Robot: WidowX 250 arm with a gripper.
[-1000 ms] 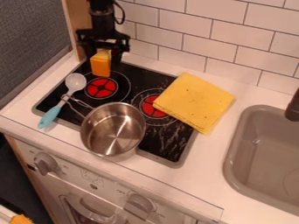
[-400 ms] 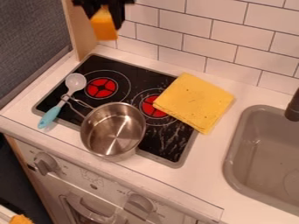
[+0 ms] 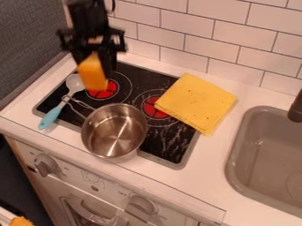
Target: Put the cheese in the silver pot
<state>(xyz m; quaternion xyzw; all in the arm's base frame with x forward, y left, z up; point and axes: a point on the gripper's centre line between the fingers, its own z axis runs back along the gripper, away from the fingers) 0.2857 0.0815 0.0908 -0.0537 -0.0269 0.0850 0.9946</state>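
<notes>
My gripper (image 3: 94,59) hangs over the back left of the stove, shut on the orange-yellow cheese (image 3: 92,73), which points downward between its fingers. The cheese appears in front of the rear left burner, up and to the left of the pot. The silver pot (image 3: 114,131) stands upright at the front of the stovetop, its inside bare and its wire handle toward the upper left.
A spoon with a blue handle (image 3: 49,118) lies at the stove's left edge, beside the pot's handle. A folded yellow cloth (image 3: 196,103) overlaps the stove's right side. The grey sink (image 3: 236,154) is at the right, the tiled wall behind.
Holding the cheese, my gripper first rose toward the top edge, then came back down over the stove, slightly left of and nearer than where it began. The pot stayed still.
</notes>
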